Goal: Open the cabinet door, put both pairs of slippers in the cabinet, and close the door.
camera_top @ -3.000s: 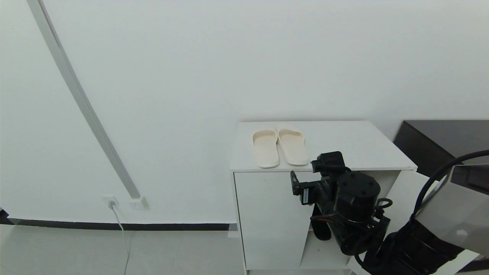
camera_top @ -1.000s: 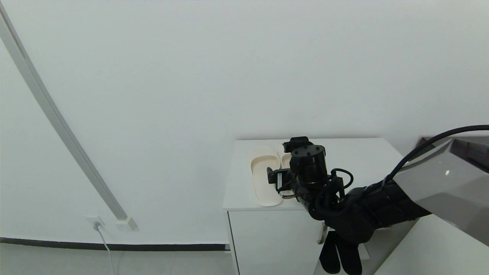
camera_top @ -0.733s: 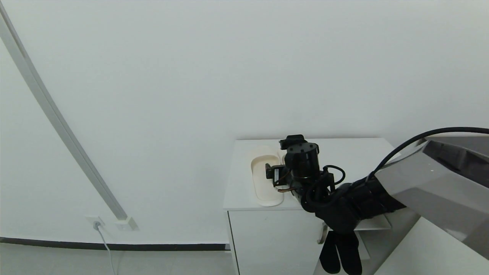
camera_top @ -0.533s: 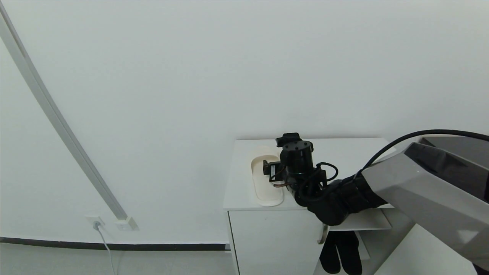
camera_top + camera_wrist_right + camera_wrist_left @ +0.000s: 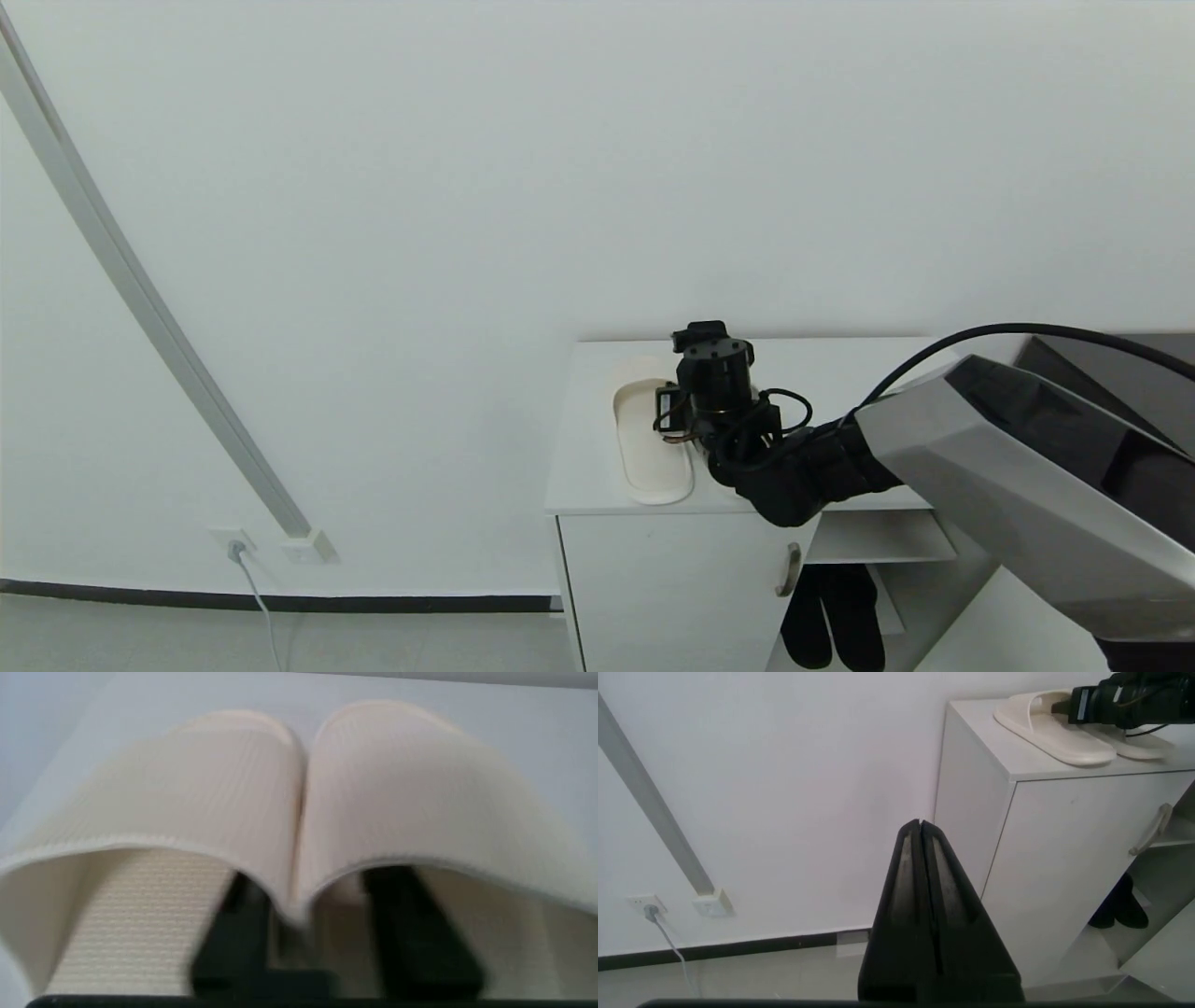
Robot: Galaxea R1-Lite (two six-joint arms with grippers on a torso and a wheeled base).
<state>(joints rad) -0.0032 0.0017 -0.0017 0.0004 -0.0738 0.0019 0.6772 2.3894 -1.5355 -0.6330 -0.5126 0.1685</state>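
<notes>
The left tool [image 5: 922, 826] hangs off the cabinet's [image 5: 672, 597] left side, well apart from it, its two dark fingers pressed flat together along one seam and holding nothing. In the cabinet's open right half, a black pair of slippers [image 5: 831, 616] lies below a thin white shelf [image 5: 878, 537], on the cabinet's bottom board. The cabinet's left door is closed, with a slim pale handle [image 5: 792, 569] at its inner edge. On the cabinet top the cream pair of slippers [image 5: 644, 448] lies side by side and touching, near the top's left edge, heels close to the front edge. The right tool [image 5: 670, 411] sits on this pair with its fingers [image 5: 234, 933] spread narrowly. One finger lies under each slipper's upper, with the two adjoining strap edges between them. Whether they pinch those edges cannot be told. The rest of the cabinet top, toward its right edge, is bare white board, leaving room on that side. The cream slippers are soft moulded foam with a fine ribbed footbed and finely ribbed rounded uppers. The cabinet is flat, matt and square-edged. Behind the cabinet rises a plain white wall [image 5: 467, 187].
</notes>
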